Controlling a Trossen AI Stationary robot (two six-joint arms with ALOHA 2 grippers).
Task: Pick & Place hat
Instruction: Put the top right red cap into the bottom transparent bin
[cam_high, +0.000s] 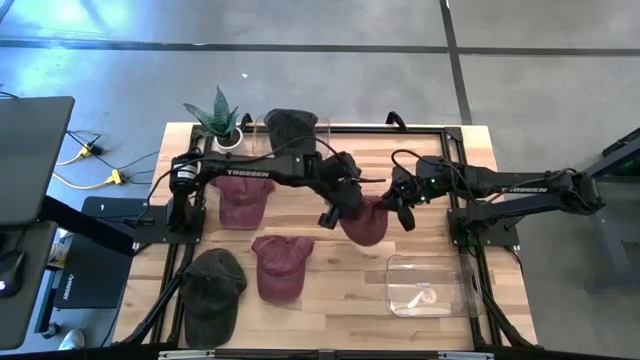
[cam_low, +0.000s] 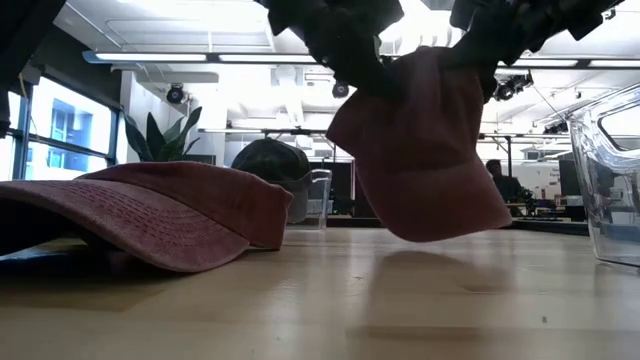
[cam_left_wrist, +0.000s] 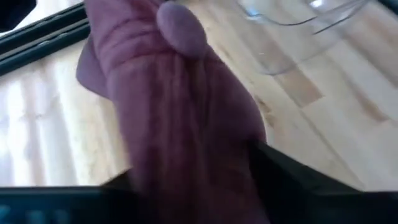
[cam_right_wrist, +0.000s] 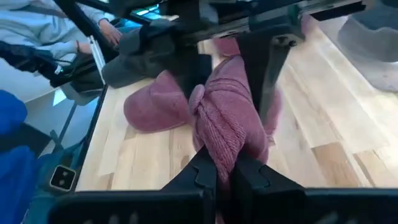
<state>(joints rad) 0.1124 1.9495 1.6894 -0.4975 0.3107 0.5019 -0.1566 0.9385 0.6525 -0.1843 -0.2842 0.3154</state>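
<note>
A: Where was the maroon hat (cam_high: 365, 222) at that moment?

B: Lifted clear of the wooden table (cam_high: 330, 310), near the middle and a little toward the right edge. The low view showed it hanging above the boards with a gap beneath it.

A: Who had hold of it?

B: The right arm. The left gripper (cam_high: 343, 205) was still closing on its left side, and the right gripper (cam_right_wrist: 225, 177) had its fingers pinched tight on a bunched fold of the fabric.

A: And the container?

B: A clear plastic bin (cam_high: 428, 285) sat near the front right corner, apart from the hat.

A: What else lay on the top?

B: A second maroon cap (cam_high: 279, 266) near the front centre, a dark green cap (cam_high: 212, 292) toward the front left corner, and another maroon cap (cam_high: 242, 203) under the left arm. A dark cap (cam_high: 291, 128) sat at the back edge, beside a potted plant (cam_high: 216, 117).
</note>
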